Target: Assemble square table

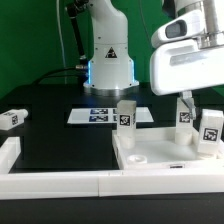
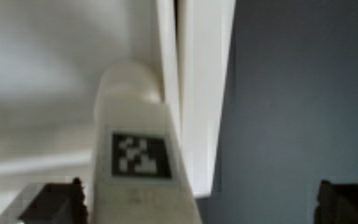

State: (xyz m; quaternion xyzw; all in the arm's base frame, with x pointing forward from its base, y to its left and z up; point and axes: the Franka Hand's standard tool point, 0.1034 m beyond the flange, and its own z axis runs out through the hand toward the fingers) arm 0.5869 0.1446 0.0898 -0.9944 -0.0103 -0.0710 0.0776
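The white square tabletop slab (image 1: pixel 165 152) lies at the exterior view's right front. Three white tagged legs stand on it: one at the back left corner (image 1: pixel 126 116), one at the back right (image 1: pixel 186 118), one at the right edge (image 1: pixel 209 132). Another leg (image 1: pixel 12 118) lies loose at the far left. My gripper (image 1: pixel 186 100) hangs just above the leg at the right edge. In the wrist view that leg (image 2: pixel 140 150) stands by the slab's rim (image 2: pixel 202 80), between my open gripper (image 2: pixel 202 205) fingers, close to one dark fingertip (image 2: pixel 55 200) and far from the other.
The marker board (image 1: pixel 100 115) lies in front of the robot base (image 1: pixel 108 60). Long white border rails run along the front (image 1: pixel 60 180) and the left edge (image 1: pixel 8 150) of the black table. A green backdrop stands behind.
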